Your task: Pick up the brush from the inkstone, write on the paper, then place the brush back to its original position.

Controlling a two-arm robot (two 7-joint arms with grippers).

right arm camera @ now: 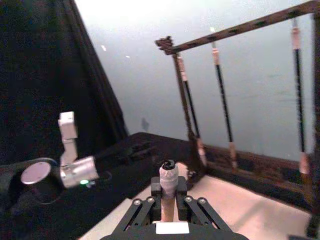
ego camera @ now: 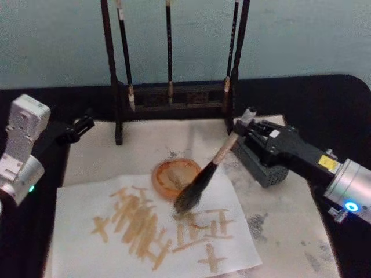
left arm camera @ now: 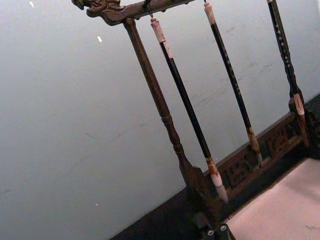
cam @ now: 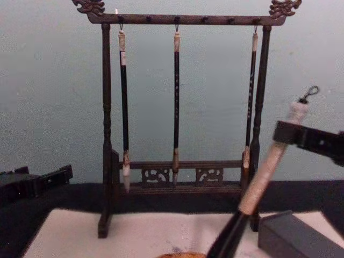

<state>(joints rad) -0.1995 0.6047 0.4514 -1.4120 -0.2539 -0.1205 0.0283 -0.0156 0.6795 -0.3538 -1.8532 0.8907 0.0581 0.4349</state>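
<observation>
Light dim and soft. Wall (cam: 54, 107) brightest spot, whitest up high in right wrist view. Black cloth (ego camera: 324, 98) very dark. Paper (ego camera: 81, 202) pale, dull. Tiny white glints (left arm camera: 99, 38) on wall. Blue lamp (ego camera: 351, 207), green lamp (ego camera: 30, 188) glow.

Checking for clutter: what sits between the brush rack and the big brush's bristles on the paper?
In the head view a round orange dish lies there, close by the brush; beyond it, bare mat to the rack.

Tan strokes (ego camera: 139, 223) on seemingly white paper (ego camera: 78, 252)
</observation>
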